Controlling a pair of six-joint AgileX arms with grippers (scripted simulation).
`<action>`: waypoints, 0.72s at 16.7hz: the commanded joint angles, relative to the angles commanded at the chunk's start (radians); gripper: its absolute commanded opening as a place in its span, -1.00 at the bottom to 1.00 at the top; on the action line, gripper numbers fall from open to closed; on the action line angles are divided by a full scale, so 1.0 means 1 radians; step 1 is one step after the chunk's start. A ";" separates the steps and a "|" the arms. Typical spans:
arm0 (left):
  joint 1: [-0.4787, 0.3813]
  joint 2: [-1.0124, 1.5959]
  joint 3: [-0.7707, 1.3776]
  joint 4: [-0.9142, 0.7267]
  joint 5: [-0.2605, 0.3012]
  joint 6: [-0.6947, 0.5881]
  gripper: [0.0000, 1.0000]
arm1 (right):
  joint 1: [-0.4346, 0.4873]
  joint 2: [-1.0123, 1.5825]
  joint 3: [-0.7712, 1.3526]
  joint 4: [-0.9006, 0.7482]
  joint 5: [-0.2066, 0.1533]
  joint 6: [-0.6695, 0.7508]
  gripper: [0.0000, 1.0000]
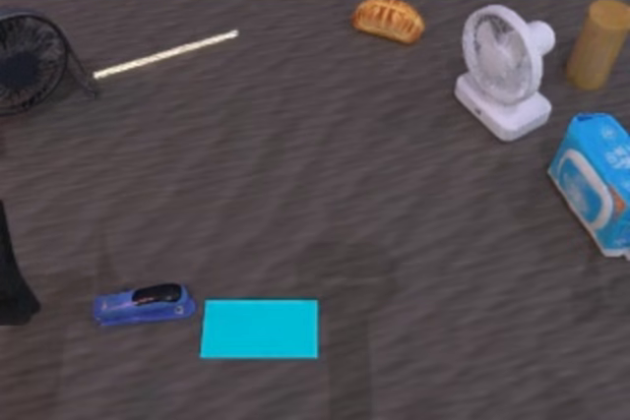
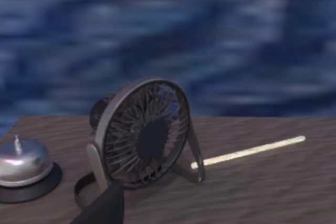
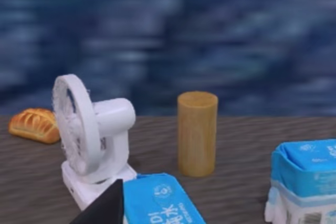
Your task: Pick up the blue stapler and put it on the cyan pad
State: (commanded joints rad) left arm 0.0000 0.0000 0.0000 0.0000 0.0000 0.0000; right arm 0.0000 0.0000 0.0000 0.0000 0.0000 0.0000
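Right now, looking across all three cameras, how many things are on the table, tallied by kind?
Fans: 2, black fan and white fan
Blue-and-white packets: 2, and
Blue stapler: 1
Cyan pad: 1
Bread loaf: 1
Tan cylinder: 1
Pale stick: 1
Silver bell: 1
Total: 10

Dark table (image 1: 325, 194) under stapler (image 1: 144, 305), pad (image 1: 260, 330)

The stapler (image 1: 144, 305) lies just left of the pad (image 1: 260, 329), near the front. Far back stand a fan (image 1: 503, 68) at right and another fan (image 1: 30, 61) at left
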 joint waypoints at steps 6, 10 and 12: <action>-0.029 0.106 0.093 -0.078 0.002 0.082 1.00 | 0.000 0.000 0.000 0.000 0.000 0.000 1.00; -0.086 0.378 0.291 -0.253 0.000 0.261 1.00 | 0.000 0.000 0.000 0.000 0.000 0.000 1.00; -0.121 0.562 0.408 -0.363 -0.001 0.371 1.00 | 0.000 0.000 0.000 0.000 0.000 0.000 1.00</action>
State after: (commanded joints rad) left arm -0.1214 0.5618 0.4084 -0.3628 -0.0013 0.3713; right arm 0.0000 0.0000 0.0000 0.0000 0.0000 0.0000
